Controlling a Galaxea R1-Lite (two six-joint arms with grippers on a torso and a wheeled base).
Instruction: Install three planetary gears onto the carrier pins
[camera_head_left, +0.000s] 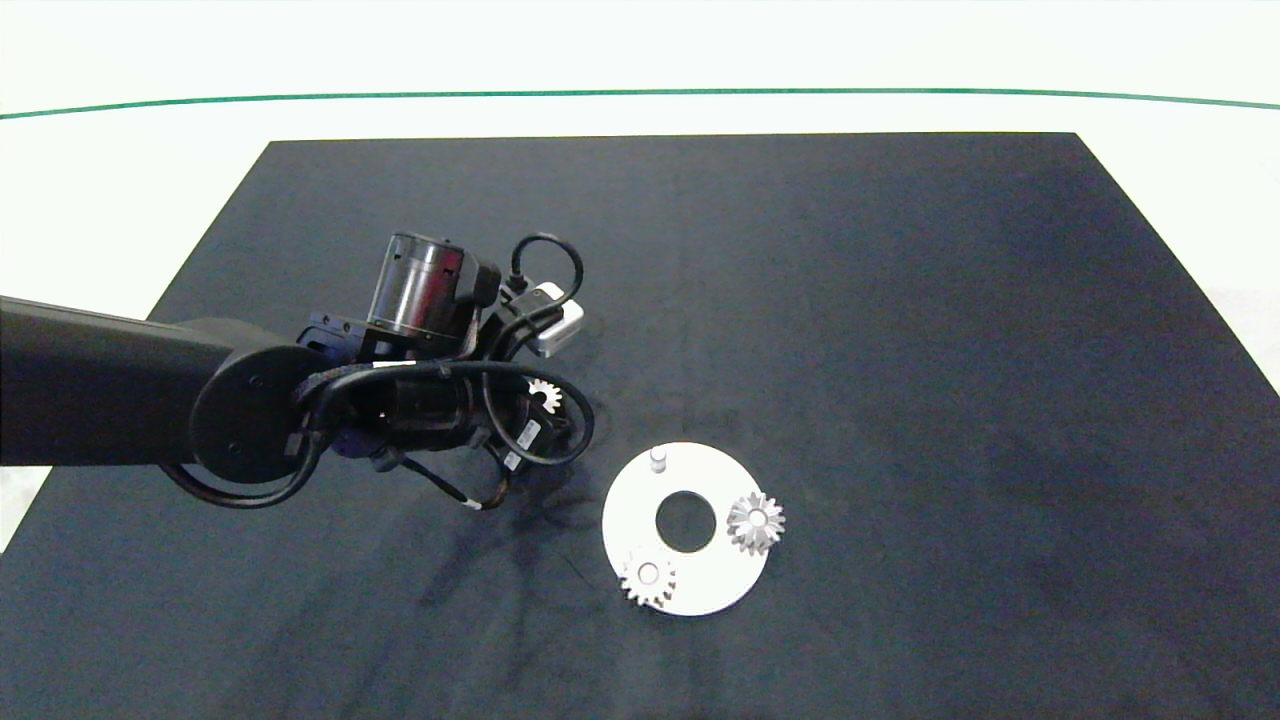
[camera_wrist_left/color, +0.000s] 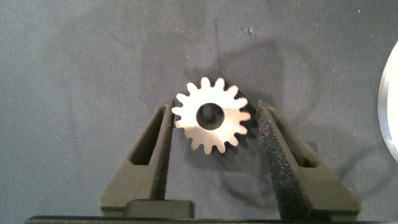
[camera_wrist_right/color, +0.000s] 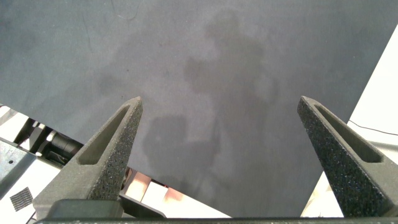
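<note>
With its fingers pinching the third gear (camera_wrist_left/color: 212, 116) by the teeth, the left tool (camera_head_left: 545, 398) hangs over the dark counter (camera_head_left: 900, 300), near the white disc (camera_head_left: 640, 520). Keep it level, then centre its hole over the bare pin (camera_head_left: 658, 458). The right tool (camera_wrist_right/color: 217, 124) idles open.

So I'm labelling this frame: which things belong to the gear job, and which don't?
Job:
- flat white ring-shaped disc
- bare whitish-grey pin
- two seated silvery metal gears
- third silvery gear, in the left end effector

Not the job:
- dark mat
- open right end effector, off the disc
</note>
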